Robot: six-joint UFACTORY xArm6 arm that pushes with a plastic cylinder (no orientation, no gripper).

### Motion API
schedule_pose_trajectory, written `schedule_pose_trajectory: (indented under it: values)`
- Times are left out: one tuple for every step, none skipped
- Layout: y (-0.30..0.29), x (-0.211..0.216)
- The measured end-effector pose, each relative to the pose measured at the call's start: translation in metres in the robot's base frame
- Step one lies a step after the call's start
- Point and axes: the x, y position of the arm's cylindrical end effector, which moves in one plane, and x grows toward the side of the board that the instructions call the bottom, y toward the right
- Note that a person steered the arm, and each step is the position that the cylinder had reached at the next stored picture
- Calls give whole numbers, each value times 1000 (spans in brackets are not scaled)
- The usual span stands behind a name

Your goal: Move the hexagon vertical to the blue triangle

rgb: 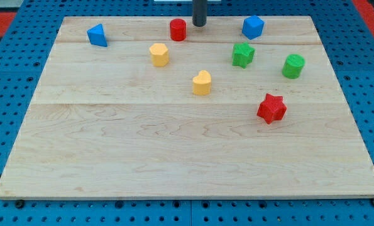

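Tip (199,25) sits at the board's top edge, a bare rod gripping nothing, just beside the red cylinder (178,29). Yellow hexagon (159,54) lies down-left of it; blue triangle (97,35) occupies the top-left corner.

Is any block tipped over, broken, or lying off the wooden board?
Nothing stands out. All eight blocks sit flat on the wooden board, none touching. My tip is at the view's top, just right of the red cylinder, apart from it.
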Motion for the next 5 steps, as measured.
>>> schedule_pose_trajectory:
  values:
    - [4,25]
    - [-4,56]
    - [-55,71]
    - [-103,82]
    - [-115,107]
